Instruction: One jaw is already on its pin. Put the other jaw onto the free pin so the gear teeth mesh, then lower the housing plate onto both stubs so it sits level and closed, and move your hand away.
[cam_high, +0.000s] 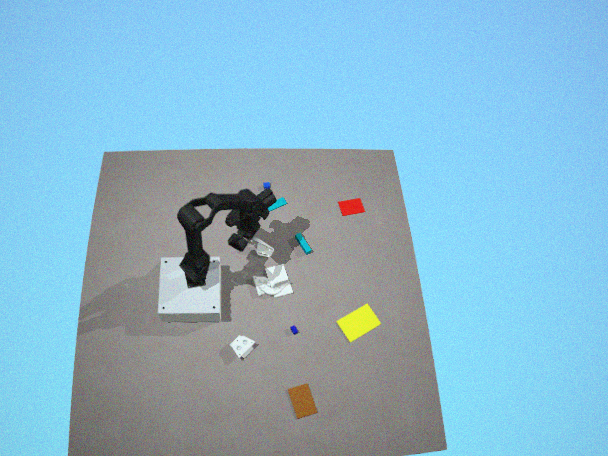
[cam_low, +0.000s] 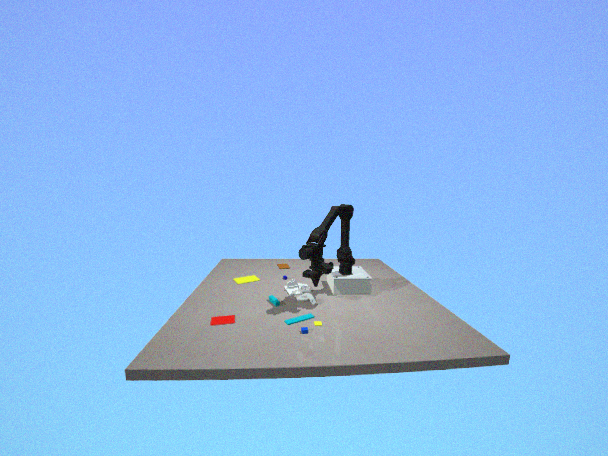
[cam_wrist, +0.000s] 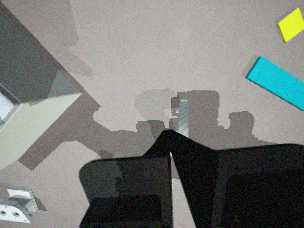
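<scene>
My gripper (cam_high: 255, 237) (cam_low: 315, 284) (cam_wrist: 167, 134) is shut and empty, its fingertips pointing down. The loose white jaw (cam_high: 264, 248) (cam_low: 307, 298) lies beside and beyond the fingertips; part of it shows in the wrist view as a thin pale strip. The white base (cam_high: 284, 288), with the other jaw on it, sits nearer the front in the top view; its pins are too small to make out. The white housing plate (cam_high: 243, 345) with two round holes lies apart, farther forward. A white part (cam_wrist: 19, 205) at the wrist view's lower left cannot be told for certain.
The robot's pale base block (cam_high: 189, 290) (cam_low: 352, 285) stands near. A cyan block (cam_high: 304, 243) (cam_low: 273, 300) and a flat cyan bar (cam_high: 278, 204) (cam_low: 299, 319) (cam_wrist: 277, 82) lie around. Red (cam_high: 351, 207), yellow (cam_high: 358, 322) and brown (cam_high: 302, 401) tiles lie farther out.
</scene>
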